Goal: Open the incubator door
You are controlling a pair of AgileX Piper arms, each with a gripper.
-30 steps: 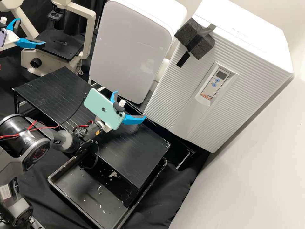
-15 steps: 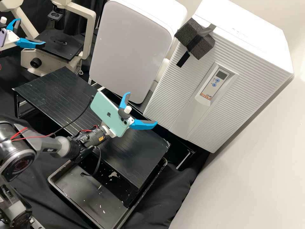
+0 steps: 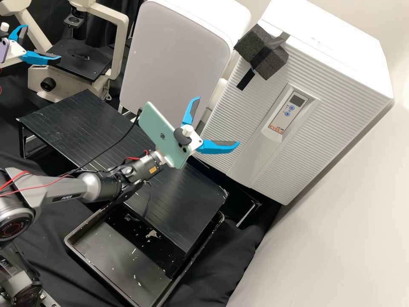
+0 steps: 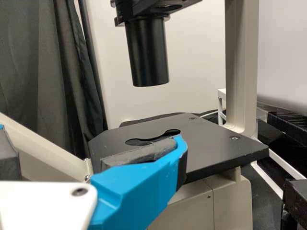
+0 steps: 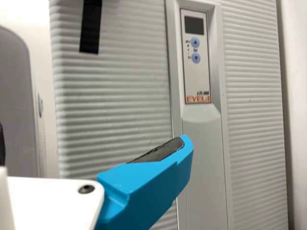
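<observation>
In the high view, faces the big white incubator (image 3: 328, 51), with its ribbed door (image 3: 234, 115) shut across the incubator's front. Holds the right gripper (image 3: 217, 121) near that front, with jaws spread well apart. Carries a mint-green smartphone (image 3: 157, 130) on the same gripper, before the incubator. Has a dark foam block (image 3: 268, 66) fixed at the incubator's upper front edge and a strip of black tape (image 3: 246, 79) on its front. Holds the left gripper (image 3: 42, 41) well apart from the incubator, with jaws likewise parted, beside a lavender smartphone (image 3: 4, 51). Has a white cabinet with a grey front (image 3: 174, 55) just beside the incubator, plus a low black table (image 3: 72, 123) and a black tray (image 3: 70, 245) in front of it.

In the left wrist view, looks onto a microscope's black stage (image 4: 211, 148) and black optics barrel (image 4: 148, 52), both well apart from the incubator. Shows one blue finger (image 4: 139, 191) close up.

In the right wrist view, looks onto the incubator's shut door, with a control panel (image 5: 196, 79) and its two blue buttons (image 5: 195, 42) on the incubator's front. Holds a blue finger (image 5: 148, 184) before the incubator; cannot tell whether touching.
</observation>
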